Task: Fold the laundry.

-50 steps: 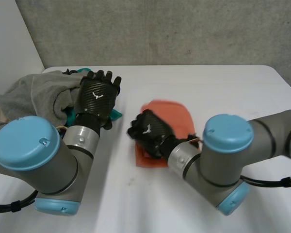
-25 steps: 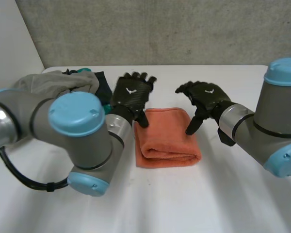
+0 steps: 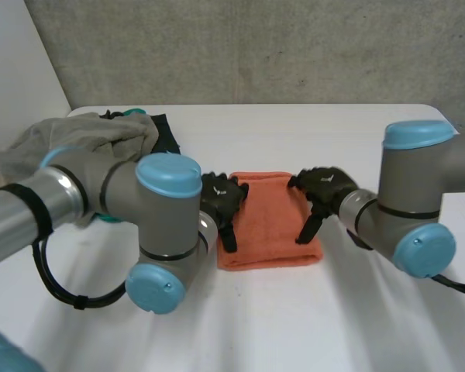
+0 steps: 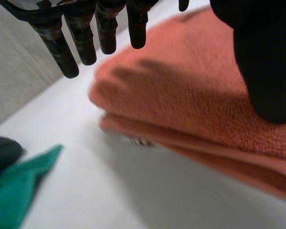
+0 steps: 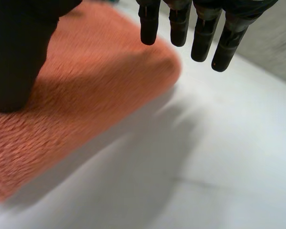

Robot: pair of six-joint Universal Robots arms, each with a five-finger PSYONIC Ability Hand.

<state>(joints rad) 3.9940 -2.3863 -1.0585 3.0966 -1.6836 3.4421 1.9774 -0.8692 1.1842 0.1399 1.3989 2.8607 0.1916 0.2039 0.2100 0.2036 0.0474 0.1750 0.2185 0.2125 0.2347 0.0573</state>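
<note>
Grey wall behind a white desk. On the head view I see the folded orange towel mid-desk, with the left hand at its left edge and the right hand at its right edge. On the left wrist view the fingers hang straight and apart over the towel. On the right wrist view the fingers are likewise straight and hold nothing.

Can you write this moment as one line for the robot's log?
towel: folded on table | left hand: open, at left edge | right hand: open, at right edge

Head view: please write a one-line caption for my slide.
Left hand and right hand, both open, at opposite sides of a folded orange towel; grey laundry pile nearby.
</note>
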